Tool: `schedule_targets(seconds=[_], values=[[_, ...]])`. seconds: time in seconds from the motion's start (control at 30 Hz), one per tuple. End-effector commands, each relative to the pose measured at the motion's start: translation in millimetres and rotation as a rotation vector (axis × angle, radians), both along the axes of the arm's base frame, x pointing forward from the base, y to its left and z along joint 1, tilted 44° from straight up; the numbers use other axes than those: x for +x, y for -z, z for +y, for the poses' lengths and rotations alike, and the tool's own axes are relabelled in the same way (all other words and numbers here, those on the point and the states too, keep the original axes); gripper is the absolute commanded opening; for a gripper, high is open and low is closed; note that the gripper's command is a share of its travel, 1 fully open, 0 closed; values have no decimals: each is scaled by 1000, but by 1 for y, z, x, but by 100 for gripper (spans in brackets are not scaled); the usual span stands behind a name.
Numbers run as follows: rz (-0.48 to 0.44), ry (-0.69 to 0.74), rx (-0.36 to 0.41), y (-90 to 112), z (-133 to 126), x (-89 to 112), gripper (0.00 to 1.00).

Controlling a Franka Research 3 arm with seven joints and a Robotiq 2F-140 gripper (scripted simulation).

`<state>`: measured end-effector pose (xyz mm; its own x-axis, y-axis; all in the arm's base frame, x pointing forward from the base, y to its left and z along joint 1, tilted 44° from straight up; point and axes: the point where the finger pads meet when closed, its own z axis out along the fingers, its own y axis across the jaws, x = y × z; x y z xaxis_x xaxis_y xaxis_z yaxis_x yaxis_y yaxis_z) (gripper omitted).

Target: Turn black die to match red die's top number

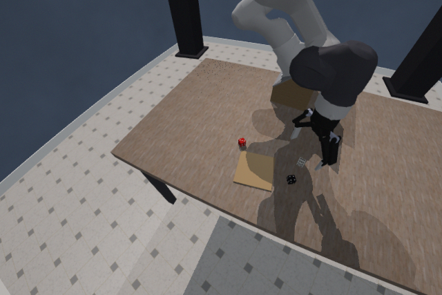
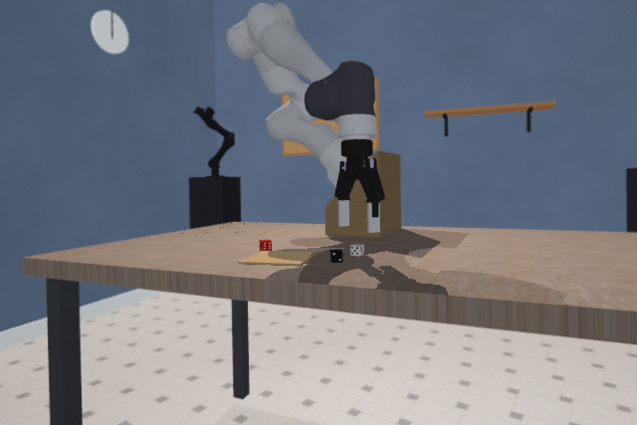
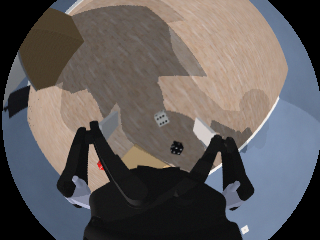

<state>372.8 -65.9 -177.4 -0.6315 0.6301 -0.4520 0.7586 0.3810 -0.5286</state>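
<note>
The black die (image 1: 291,179) lies on the bare table just right of the tan mat (image 1: 254,170), not on it; it also shows in the exterior view (image 2: 335,256) and the wrist view (image 3: 176,148). The red die (image 1: 242,141) sits on the table just beyond the mat's far left corner, and shows in the exterior view (image 2: 265,245). A white die (image 1: 301,162) lies a little behind the black one. My gripper (image 1: 306,150) (image 2: 358,218) hangs open and empty above the table, over and behind the white die, well clear of the dice.
A wooden box (image 1: 292,94) stands on the table behind the gripper, by the arm's base. The table's front edge (image 1: 199,199) runs close to the mat and the black die. Black stands (image 1: 186,20) sit off the table's far corners.
</note>
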Motion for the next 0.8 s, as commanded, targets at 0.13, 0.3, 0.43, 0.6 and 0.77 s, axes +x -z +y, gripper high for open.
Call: schedule_targets(seconds=[0.13, 0.3, 0.43, 0.6, 0.77], values=[[-5, 5, 1, -1, 1, 0, 100], [-5, 5, 1, -9, 9, 2, 100], [-5, 5, 1, -26, 25, 6, 100], [-5, 5, 1, -46, 43, 10, 100], [-5, 5, 1, -61, 57, 13, 100]])
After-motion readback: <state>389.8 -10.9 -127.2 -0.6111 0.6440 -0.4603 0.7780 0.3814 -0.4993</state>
